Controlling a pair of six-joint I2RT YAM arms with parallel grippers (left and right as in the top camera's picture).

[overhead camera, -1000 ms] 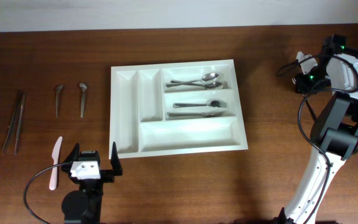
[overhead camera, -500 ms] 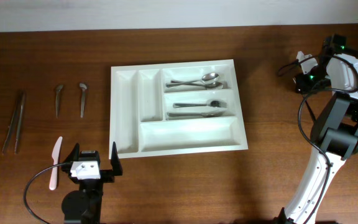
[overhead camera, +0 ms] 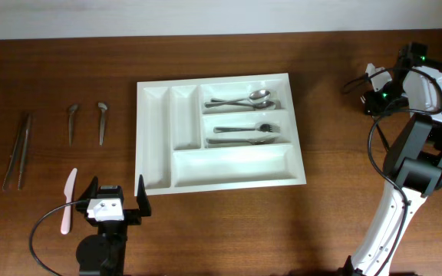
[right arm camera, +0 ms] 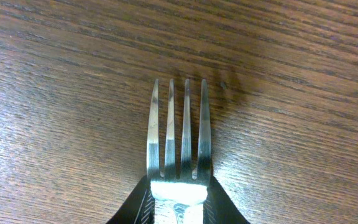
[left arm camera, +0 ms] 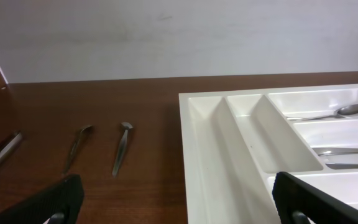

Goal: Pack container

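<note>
The container [overhead camera: 232, 165] is a white compartmented tray in the middle of the table, also seen in the left wrist view [left arm camera: 216, 143]. A spoon [overhead camera: 244, 100] lies in its upper long compartment, and a fork [overhead camera: 245, 129] with another utensil lies in the one below. My right gripper [right arm camera: 178, 202] is shut on a metal fork [right arm camera: 179, 137], tines pointing forward just above the wood. In the overhead view it [overhead camera: 372, 90] sits far right of the tray. My left gripper [overhead camera: 117, 203] stands open near the tray's front left corner, holding nothing.
Left of the tray lie two small dark-metal utensils [overhead camera: 71, 123] [overhead camera: 102, 123], a long pair of metal sticks [overhead camera: 18, 149] and a pink plastic knife [overhead camera: 67, 199]. The right arm's base [overhead camera: 405, 192] rises at the bottom edge, right of centre.
</note>
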